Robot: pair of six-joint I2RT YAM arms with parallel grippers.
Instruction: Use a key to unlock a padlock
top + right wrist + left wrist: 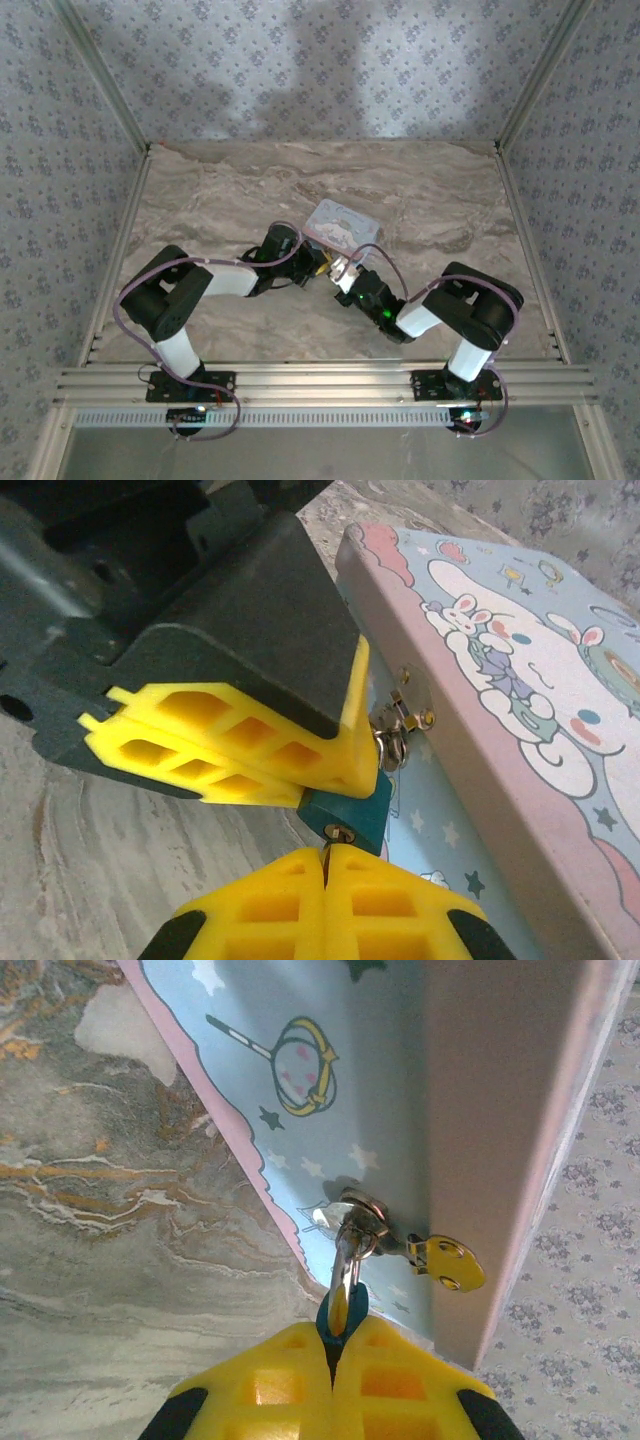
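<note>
The key (344, 1255) seems to sit in the padlock (352, 1218) on the box (300, 1080) front, pinched by the jaws of the right gripper, the left gripper jaws holding the padlock just beside it; the turning seems left to do

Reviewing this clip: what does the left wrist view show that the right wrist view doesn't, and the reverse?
Left wrist view: the box front with a wand drawing, the gold hasp tab, and the silver shackle hooked at it. Right wrist view: the bunny picture on the lid, and the right gripper shut on what looks like the key, under the lock. Both: the left gripper clamped on the teal padlock, right beside the box.
</note>
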